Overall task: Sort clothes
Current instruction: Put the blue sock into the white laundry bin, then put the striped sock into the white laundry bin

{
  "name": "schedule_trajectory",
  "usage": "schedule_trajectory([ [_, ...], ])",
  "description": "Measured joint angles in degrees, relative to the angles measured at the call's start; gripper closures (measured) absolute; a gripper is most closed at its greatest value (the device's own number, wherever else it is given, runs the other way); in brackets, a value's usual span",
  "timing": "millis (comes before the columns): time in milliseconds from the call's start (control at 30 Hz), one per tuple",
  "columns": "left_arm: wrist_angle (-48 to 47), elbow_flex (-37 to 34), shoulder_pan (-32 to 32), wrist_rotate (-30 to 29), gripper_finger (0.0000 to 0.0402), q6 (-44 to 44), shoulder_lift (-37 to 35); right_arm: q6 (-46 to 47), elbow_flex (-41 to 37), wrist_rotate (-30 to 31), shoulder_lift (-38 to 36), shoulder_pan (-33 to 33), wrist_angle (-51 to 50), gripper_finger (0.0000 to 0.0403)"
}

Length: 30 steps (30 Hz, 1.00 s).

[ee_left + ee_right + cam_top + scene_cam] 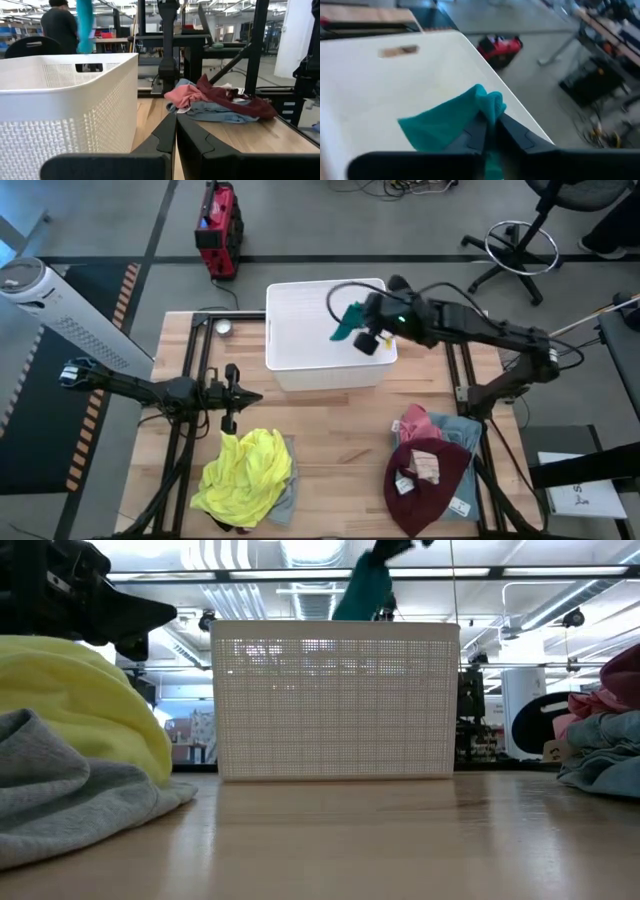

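Left tool (232, 395) clenched, empty, waiting just above bright yellow fabric top (245, 475) on grey piece at wooden table (330, 440) left; right tool (362, 330) grasping small teal cloth piece (348, 320) over white slatted plastic basket (300, 330); release only when centred inside rim, clear of maroon-pink-blue pile (430, 460)

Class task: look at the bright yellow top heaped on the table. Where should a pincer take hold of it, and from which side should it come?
Grip the yellow top at its raised, bunched crest, coming straight down from above. It lies as a soft rumpled mound over a grey garment, so its flat edges give little to pinch, and a high grip probably avoids the grey piece. The left pincer, shut, is nearest.
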Motion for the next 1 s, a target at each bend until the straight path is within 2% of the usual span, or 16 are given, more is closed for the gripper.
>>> schedule_trajectory([
  [233,-0.2,0.0,0.0,0.0,0.0401,0.0,0.5,-1.3,1.1,-2.3,6.3,-1.3,-2.2,0.0287],
  [400,-0.7,0.0,0.0,0.0,0.0402,0.0,0.5,-1.4,6.9,-2.3,9.7,-0.3,-7.7,0.0208],
  [533,-1.2,0.0,0.0,0.0,0.0402,-0.1,0.5,-1.5,12.0,-3.2,10.4,0.8,-13.5,0.0165],
  [733,-1.9,0.0,0.0,0.0,0.0401,-1.2,0.7,4.4,15.2,-9.7,7.2,4.5,-27.3,0.0136],
  [900,-2.0,0.0,0.0,0.1,0.0401,-1.8,1.4,13.9,10.9,-10.1,2.3,11.7,-37.4,0.0131],
  [1000,-2.0,0.0,0.0,0.1,0.0402,-2.6,1.7,21.3,7.1,-13.5,-1.0,17.1,-39.6,0.013],
])
